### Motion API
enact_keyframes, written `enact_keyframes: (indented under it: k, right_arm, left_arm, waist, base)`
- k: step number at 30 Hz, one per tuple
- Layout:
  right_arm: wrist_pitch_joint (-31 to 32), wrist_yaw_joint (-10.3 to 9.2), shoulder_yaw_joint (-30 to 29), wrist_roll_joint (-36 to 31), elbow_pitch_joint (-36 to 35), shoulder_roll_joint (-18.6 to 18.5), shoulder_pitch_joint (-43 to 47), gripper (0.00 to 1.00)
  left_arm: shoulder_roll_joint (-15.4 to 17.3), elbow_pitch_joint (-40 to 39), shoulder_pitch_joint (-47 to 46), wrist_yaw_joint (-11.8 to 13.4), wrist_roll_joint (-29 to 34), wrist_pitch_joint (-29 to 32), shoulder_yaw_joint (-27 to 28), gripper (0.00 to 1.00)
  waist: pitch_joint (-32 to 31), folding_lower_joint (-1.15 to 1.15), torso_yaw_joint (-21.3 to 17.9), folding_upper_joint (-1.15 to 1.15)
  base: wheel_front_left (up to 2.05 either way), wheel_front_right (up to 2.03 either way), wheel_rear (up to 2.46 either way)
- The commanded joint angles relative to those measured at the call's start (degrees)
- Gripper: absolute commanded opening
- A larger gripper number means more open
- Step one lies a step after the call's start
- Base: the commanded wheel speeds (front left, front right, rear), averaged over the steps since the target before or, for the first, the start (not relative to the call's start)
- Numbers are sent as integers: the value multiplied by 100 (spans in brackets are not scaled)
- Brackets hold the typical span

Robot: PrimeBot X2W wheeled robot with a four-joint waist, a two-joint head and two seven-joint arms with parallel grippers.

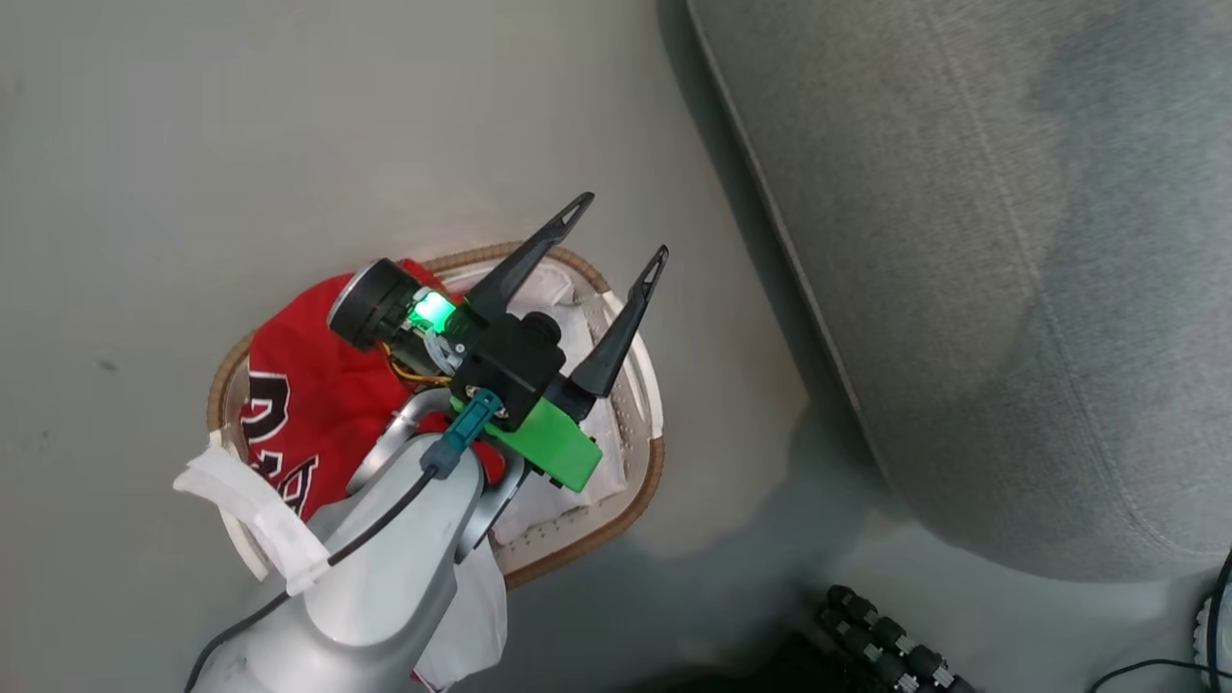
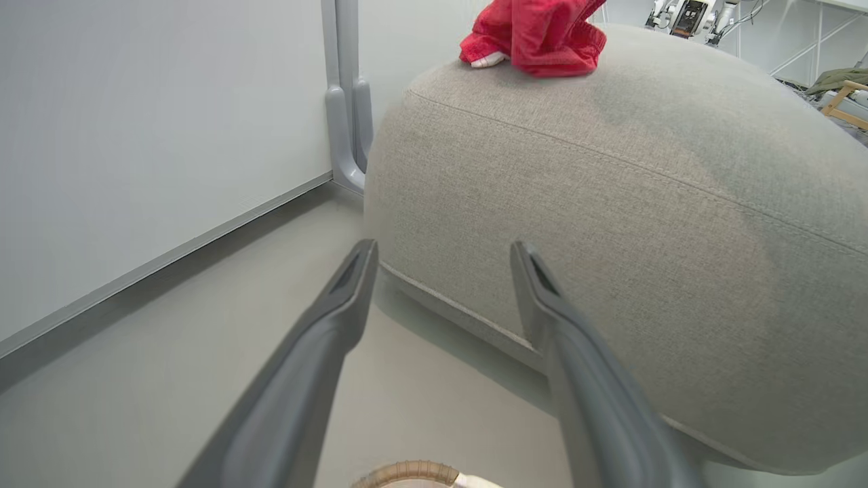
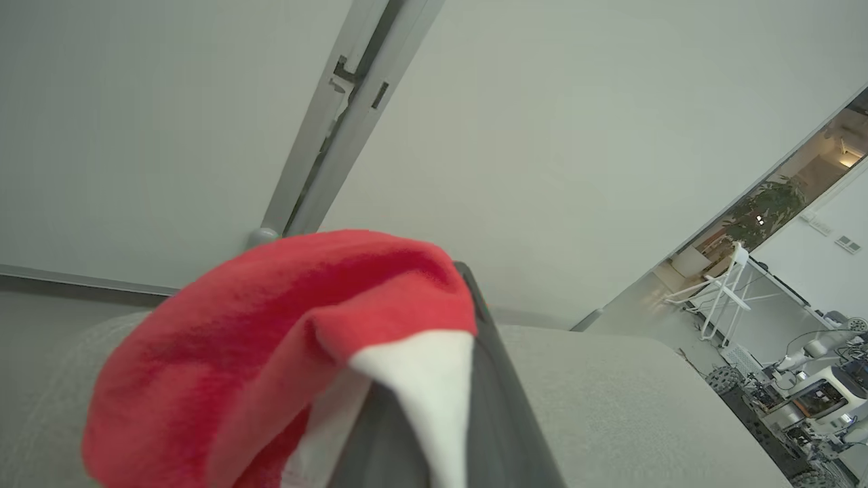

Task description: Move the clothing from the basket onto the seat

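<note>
The white basket with its brown rim stands on the floor left of the seat. A red jersey with black-and-white letters lies in the basket's left half, its white trim hanging over the edge. My left gripper hovers over the basket, open and holding nothing; in the left wrist view its fingers point at the grey seat. A second red garment rests on the seat's top. My right gripper is shut on this red, white-trimmed clothing, which drapes over its fingers above the seat.
The seat takes up the right of the head view, with a strip of bare floor between it and the basket. A wall with a grey upright post stands behind the seat. Dark wheel rollers of my base show at the bottom.
</note>
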Motion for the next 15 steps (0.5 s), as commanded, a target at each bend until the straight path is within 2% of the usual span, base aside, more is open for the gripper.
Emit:
enact_keyframes:
  k: [1,10,11,12,13,14,15]
  right_arm:
    - [-5,-7,-38,-12,55,10,105,0]
    - [-5,-7,-24,18,69,233,670,0]
    - [-5,-7,-42,11,69,262,744,20]
    - [-5,-7,-59,15,77,295,832,34]
    - [-5,-7,-58,12,64,321,888,76]
    - [-5,-7,-60,28,38,332,968,100]
    - [-5,-7,-63,35,19,338,1047,100]
  left_arm:
    - [39,-22,-126,26,49,1,23,100]
    - [90,36,12,60,-37,0,143,100]
    - [80,48,42,58,-46,0,151,100]
    - [63,61,74,58,-57,1,159,100]
    - [50,72,97,57,-72,1,169,100]
    - [31,74,118,55,-85,1,178,100]
    - [21,76,141,52,-101,0,191,100]
  waist:
    - [385,-1,229,0]
    - [286,-1,96,0]
    - [250,-1,81,0]
    - [199,-1,67,0]
    - [151,-1,56,0]
    - [95,-1,47,0]
    - [38,-1,39,0]
  base:
    - [0,0,0]
    - [0,0,0]
    - [0,0,0]
    - [0,0,0]
    - [0,0,0]
    - [0,0,0]
    - [0,0,0]
